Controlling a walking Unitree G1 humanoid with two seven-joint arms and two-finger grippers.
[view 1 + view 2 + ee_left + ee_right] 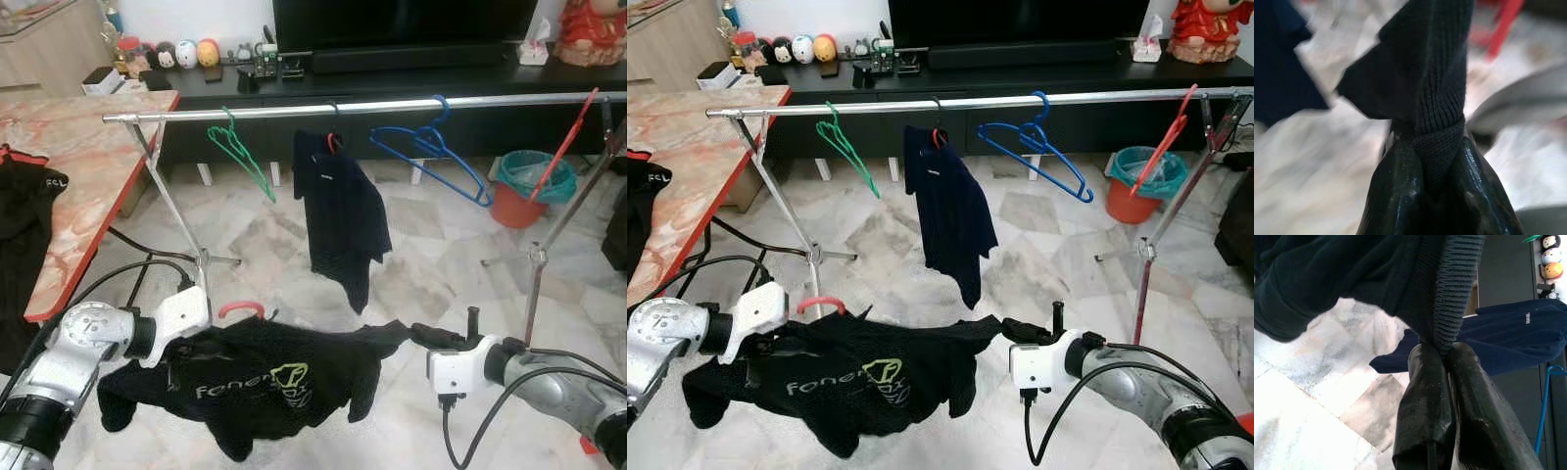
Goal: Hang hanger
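- I hold a black shirt stretched between both grippers, low in front of the clothes rail; the red hanger sits inside it, with only its hook showing above the collar
- Left gripper: fingers closed tight on a ribbed fold of the shirt, no gap visible between them
- Right gripper: fingers pinched shut on a ribbed edge of the same shirt, at the sleeve end
- Risk 1: both grips are on fabric, not on the hanger. I judge that lifting could let the hanger slide or tip inside the shirt, so the hook turns away from the rail
- Risk 2: the hook sits well below the rail. A lift that is too short would knock the hook against the bar from beneath instead of clearing it
- Risk 3: the rail already carries a green hanger, a dark blue garment, a blue hanger and a red hanger at the far end. I judge the gap between green hanger and dark garment to be narrow; drifting sideways could snag either
- Risk 4: the shirt hangs loose and could catch a rail leg as I raise it
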